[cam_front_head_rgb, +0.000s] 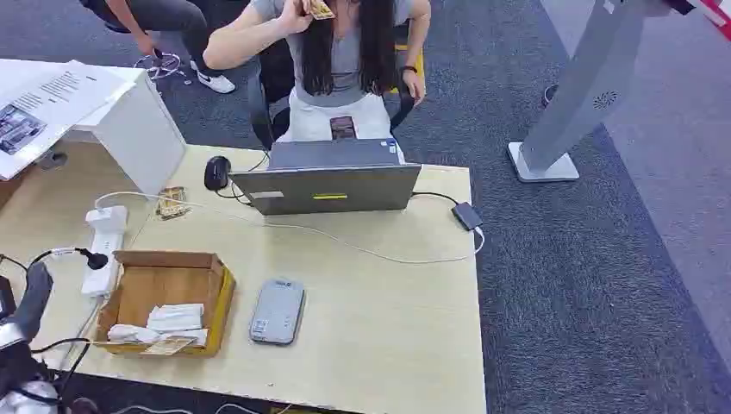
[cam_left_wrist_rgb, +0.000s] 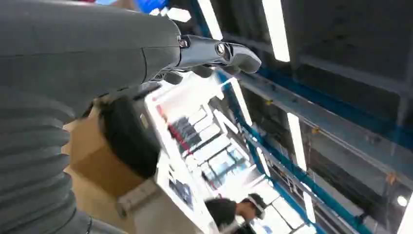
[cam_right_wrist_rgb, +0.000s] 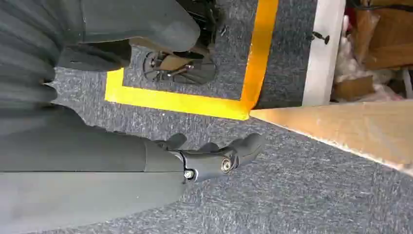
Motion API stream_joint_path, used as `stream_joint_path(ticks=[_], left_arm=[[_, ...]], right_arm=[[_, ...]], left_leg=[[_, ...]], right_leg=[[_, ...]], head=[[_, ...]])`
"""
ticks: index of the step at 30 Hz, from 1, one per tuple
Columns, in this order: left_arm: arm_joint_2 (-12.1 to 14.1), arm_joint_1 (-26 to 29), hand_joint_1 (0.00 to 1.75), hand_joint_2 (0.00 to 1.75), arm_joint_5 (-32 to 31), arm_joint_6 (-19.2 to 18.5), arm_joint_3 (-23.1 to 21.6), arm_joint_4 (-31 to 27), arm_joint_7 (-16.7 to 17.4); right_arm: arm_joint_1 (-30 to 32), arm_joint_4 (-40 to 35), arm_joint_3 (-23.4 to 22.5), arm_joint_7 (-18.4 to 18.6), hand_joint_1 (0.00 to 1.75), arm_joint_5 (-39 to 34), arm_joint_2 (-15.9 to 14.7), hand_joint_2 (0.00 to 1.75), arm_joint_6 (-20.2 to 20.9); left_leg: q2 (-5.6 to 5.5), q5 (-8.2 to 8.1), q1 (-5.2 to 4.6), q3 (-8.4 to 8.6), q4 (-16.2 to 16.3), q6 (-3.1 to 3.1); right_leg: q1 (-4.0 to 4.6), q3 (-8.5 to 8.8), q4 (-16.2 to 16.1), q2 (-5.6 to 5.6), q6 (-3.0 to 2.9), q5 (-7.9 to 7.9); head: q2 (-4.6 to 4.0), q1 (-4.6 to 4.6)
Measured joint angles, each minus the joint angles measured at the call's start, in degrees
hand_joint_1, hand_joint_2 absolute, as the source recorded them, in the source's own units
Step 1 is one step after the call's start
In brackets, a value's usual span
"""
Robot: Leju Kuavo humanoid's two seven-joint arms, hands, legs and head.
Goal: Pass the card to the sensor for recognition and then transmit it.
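The grey card sensor (cam_front_head_rgb: 277, 311) lies flat on the wooden table (cam_front_head_rgb: 388, 328), just right of an open cardboard box (cam_front_head_rgb: 164, 297). A tan card (cam_front_head_rgb: 168, 346) lies at the box's near edge beside white packets. My left hand (cam_front_head_rgb: 28, 304) hangs over the table's near left corner, left of the box; the left wrist view shows its fingers (cam_left_wrist_rgb: 214, 51) stretched out with nothing in the hand. My right hand (cam_right_wrist_rgb: 209, 158) hangs beside the table edge above the carpet, fingers loosely apart and empty.
A grey laptop (cam_front_head_rgb: 328, 185), a black mouse (cam_front_head_rgb: 216, 172), a white power strip (cam_front_head_rgb: 103, 246) and cables sit on the far half of the table. A seated person (cam_front_head_rgb: 340, 52) behind the laptop holds a small card (cam_front_head_rgb: 321, 9) up. A grey stand (cam_front_head_rgb: 569, 112) rises on the right.
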Motion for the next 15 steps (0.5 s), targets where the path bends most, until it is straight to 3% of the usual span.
stream_joint_path(ticks=[2,5,9,15], left_arm=[[3.26,-2.91,0.00,1.75,-12.72,5.07,-3.18,4.80,3.74],[7.35,-7.87,0.00,1.75,-23.15,9.24,-7.70,11.56,9.93],[11.17,-13.51,0.00,1.75,-30.05,10.70,-13.03,18.38,15.50],[13.07,-17.32,0.00,1.75,-35.10,10.74,-17.90,22.83,19.43]], right_arm=[[-0.15,-0.09,0.54,0.35,0.00,0.61,0.13,1.75,0.37],[-0.48,-0.26,1.33,0.63,0.00,0.96,0.28,1.75,0.66],[-0.67,-0.33,1.90,0.96,0.00,1.07,0.31,1.75,0.57],[-0.67,-0.33,1.94,0.98,0.00,1.07,0.31,1.75,0.52]], left_leg=[[0.01,0.12,0.00,-0.10,0.00,-0.07],[-0.01,0.28,0.00,-0.24,0.00,-0.17],[0.01,0.43,0.02,-0.37,0.00,-0.15],[0.06,0.45,0.02,-0.39,0.00,-0.17]], right_leg=[[0.00,-0.14,0.04,0.01,-0.04,0.07],[0.00,-0.31,0.11,0.00,-0.04,0.23],[0.00,-0.44,0.15,0.02,-0.11,0.38],[-0.02,-0.46,0.15,0.11,-0.07,0.43]], head=[[0.00,0.00],[0.00,0.00],[0.00,0.00],[0.00,0.00]])
